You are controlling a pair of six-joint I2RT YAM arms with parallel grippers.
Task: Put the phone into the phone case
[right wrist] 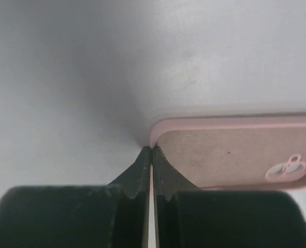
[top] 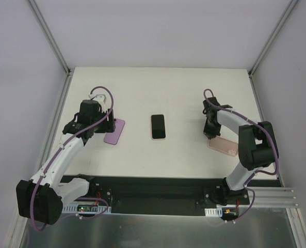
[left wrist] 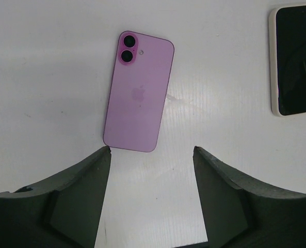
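Observation:
A purple phone (top: 114, 131) lies back up on the white table; in the left wrist view it (left wrist: 139, 101) sits just beyond my fingertips. My left gripper (top: 105, 125) is open and empty (left wrist: 151, 150), its left fingertip at the phone's near corner. A pink phone case (top: 224, 145) lies open side up at the right. My right gripper (top: 209, 135) is shut on the case's left rim near a corner (right wrist: 151, 149); the case's inside (right wrist: 235, 150) and camera cutout show to the right of the fingers.
A second phone (top: 158, 126) with a black screen and a pale edge lies face up in the middle of the table, also at the top right of the left wrist view (left wrist: 296, 59). White walls enclose the table on three sides.

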